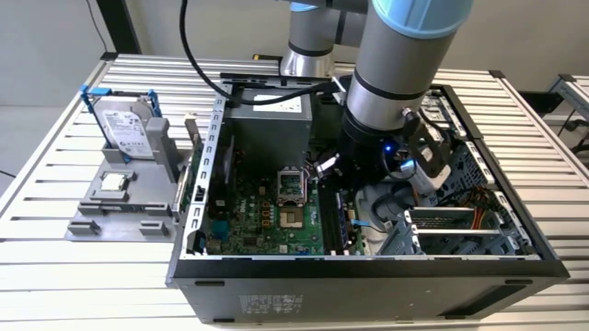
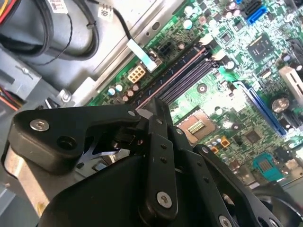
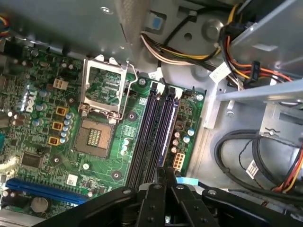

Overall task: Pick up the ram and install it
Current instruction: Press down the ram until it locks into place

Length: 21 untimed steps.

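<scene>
Slatted metal tabletop (image 1: 55, 276), with an open PC case (image 1: 368, 269) at centre frame in the exterior view. Your arm is reaching down into the case on the exterior view's right half.

- The ram (image 3: 169, 127) shows edge-on in both wrist views. It's a thin, dark stick with a blue-ish sheen, as long as the slots and lying in line with them. In the second wrist view (image 2: 175, 75) it has a pale top edge.
- It sits over the slot bank on the motherboard (image 3: 94, 179), on the side away from the CPU socket (image 3: 94, 137). You can't tell from these views whether it's fully seated.
- The end effector (image 3: 165, 172) has its fingers pressed together, pressing down on one end of the ram. The second wrist view (image 2: 158, 111) shows the same.

Clearance:
- The neighbouring black slots lie just beside the stick, toward the socket.
- On the other side, the board edge and a sheet-metal wall (image 3: 213, 113) are near, with black cable loops (image 3: 246, 156) beyond the wall.
- A yellow/orange wire bundle (image 3: 189, 56) crosses past the far end of the slots.

Lower left of the exterior view: a grey fixture (image 1: 115, 207) on the tabletop holds a hard drive (image 1: 124, 127), well apart from the arm.
</scene>
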Available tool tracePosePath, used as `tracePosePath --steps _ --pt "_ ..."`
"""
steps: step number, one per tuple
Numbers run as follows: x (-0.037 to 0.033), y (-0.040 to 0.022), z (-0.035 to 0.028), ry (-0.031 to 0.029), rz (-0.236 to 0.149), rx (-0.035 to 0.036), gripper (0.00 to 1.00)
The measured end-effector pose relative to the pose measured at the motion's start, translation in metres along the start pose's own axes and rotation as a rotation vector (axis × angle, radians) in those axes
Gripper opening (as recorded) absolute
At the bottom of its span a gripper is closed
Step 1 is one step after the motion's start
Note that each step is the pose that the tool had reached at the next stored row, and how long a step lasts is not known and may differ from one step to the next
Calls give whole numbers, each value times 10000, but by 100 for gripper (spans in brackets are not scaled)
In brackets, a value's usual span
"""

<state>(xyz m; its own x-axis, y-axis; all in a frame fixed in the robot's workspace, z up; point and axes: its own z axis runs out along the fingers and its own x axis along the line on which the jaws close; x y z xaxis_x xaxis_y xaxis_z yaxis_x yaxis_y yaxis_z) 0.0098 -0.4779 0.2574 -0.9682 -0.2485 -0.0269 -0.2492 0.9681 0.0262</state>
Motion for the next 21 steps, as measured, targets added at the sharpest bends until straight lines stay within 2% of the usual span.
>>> tracePosePath --steps 2,3,7,15,21 --pt "0 0 0 -16 -229 -93 0" --pt "-1 0 0 -18 -328 -114 0" --pt "-2 0 0 -5 -794 -134 0" --pt "-2 0 0 -3 -2087 -176 0" --pt "-2 0 0 -58 -2896 -204 0"
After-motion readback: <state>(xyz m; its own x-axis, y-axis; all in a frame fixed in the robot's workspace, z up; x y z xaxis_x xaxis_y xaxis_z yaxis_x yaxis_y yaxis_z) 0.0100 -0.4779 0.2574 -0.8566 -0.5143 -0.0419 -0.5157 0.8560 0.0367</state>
